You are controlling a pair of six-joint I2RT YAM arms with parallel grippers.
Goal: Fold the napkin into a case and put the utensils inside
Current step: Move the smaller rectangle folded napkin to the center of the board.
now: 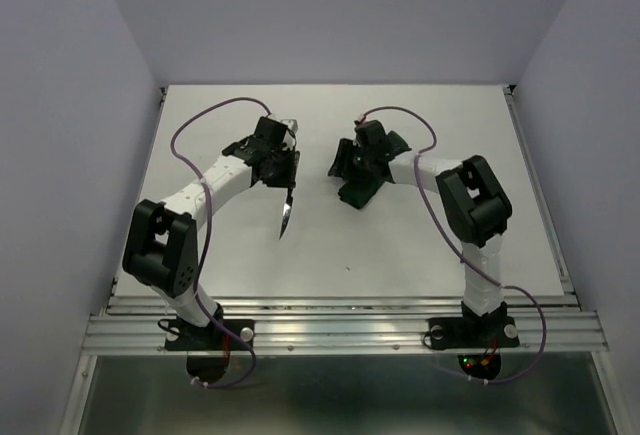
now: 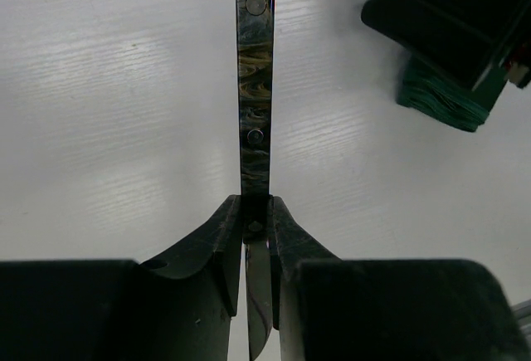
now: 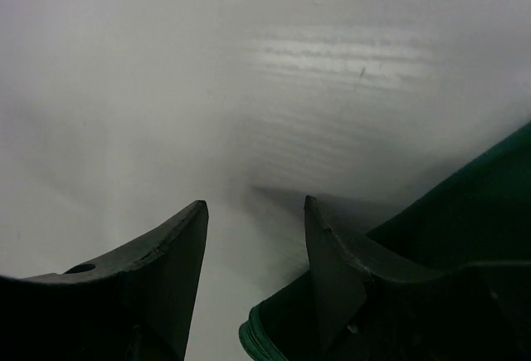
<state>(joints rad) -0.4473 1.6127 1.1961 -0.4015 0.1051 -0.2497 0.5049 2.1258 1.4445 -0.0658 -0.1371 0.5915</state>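
Note:
My left gripper [image 1: 284,179] [image 2: 255,205] is shut on the knife [image 2: 255,87], pinching it where the dark marbled handle meets the blade. In the top view the silver blade [image 1: 286,213] points toward the near edge, lifted off the table. The dark green napkin [image 1: 358,195] [image 3: 465,203] lies folded right of centre; its rolled green edge [image 2: 440,100] shows in the left wrist view. Over the napkin, my right gripper [image 1: 356,171] [image 3: 254,203] stands open. One of its fingers [image 3: 332,253] is over the cloth and the other is over bare table.
The white table [image 1: 420,245] ends in raised rails at the left and right sides and a metal frame at the near edge. Purple cables loop from both arms. Grey walls enclose the back and sides.

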